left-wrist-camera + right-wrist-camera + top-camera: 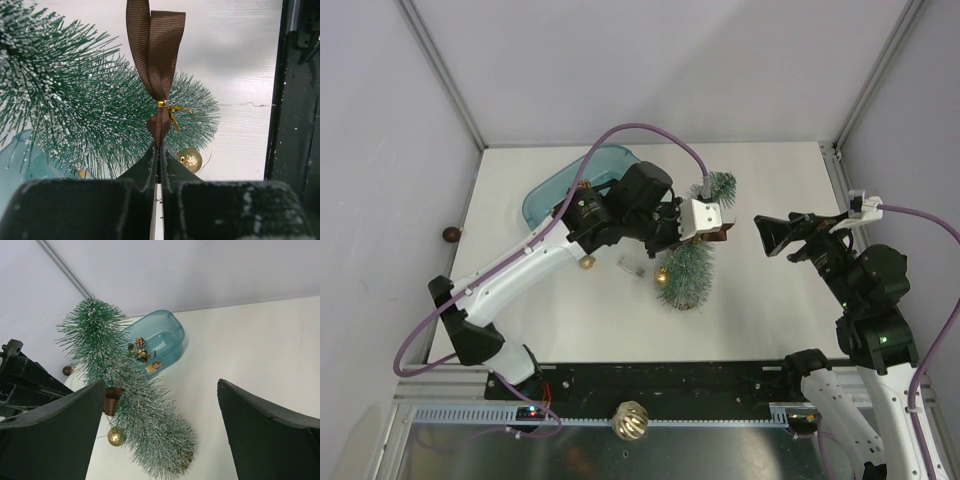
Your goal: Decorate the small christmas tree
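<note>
The small christmas tree [692, 262] leans on the white table, its frosted tip [720, 185] pointing away from the arms. A gold bauble [662, 277] hangs at its left side, also in the left wrist view [190, 160]. My left gripper [715, 232] hovers against the tree's upper part, shut on the tail of a brown ribbon bow [157, 60]; the bow's loops stand out beyond the jaws in front of the needles [65, 100]. My right gripper [768, 236] stands open to the right of the tree, apart from it. From its wrist the tree [140, 410] shows between the fingers [55, 435].
A teal tub [560, 185] lies at the back left with small ornaments [140, 347] inside. Another gold bauble [587, 262] rests on the table under the left arm. A dark bauble [451, 234] lies off the table's left edge. A gold wire ball [630, 420] sits on the front rail.
</note>
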`<state>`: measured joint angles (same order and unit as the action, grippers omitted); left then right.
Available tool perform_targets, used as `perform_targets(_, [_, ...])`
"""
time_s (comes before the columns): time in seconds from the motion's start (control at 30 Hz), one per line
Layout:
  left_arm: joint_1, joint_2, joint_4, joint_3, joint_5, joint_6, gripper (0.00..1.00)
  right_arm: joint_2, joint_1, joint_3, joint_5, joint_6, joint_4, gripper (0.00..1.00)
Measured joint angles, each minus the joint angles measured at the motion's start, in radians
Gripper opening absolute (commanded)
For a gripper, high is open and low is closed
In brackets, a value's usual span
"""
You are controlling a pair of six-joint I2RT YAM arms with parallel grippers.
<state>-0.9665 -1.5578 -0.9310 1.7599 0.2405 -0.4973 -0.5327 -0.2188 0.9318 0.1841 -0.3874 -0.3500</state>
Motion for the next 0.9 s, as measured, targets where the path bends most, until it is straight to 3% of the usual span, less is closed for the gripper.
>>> perform_targets(0.13, [0.000, 0.004, 0.001, -0.002, -0.010, 0.004, 0.18, 0.001, 0.000, 0.000, 0.000, 0.000, -0.005, 0.98])
perform_targets(0.3, [0.000, 0.021, 0.000, -0.027, -0.022, 0.018, 0.43, 0.002, 0.000, 0.000, 0.000, 0.000, -0.013, 0.98])
perform_targets(0.63, [0.000, 0.036, 0.000, -0.031, -0.040, 0.026, 0.52, 0.011, 0.000, 0.000, 0.000, 0.000, -0.020, 0.98])
perform_targets(0.77, [0.000, 0.040, 0.000, -0.031, -0.047, 0.026, 0.67, 0.013, 0.000, 0.000, 0.000, 0.000, -0.021, 0.98])
perform_targets(0.9, [0.000, 0.051, -0.002, -0.023, -0.046, 0.027, 0.94, 0.013, -0.001, 0.000, 0.000, 0.000, -0.023, 0.98])
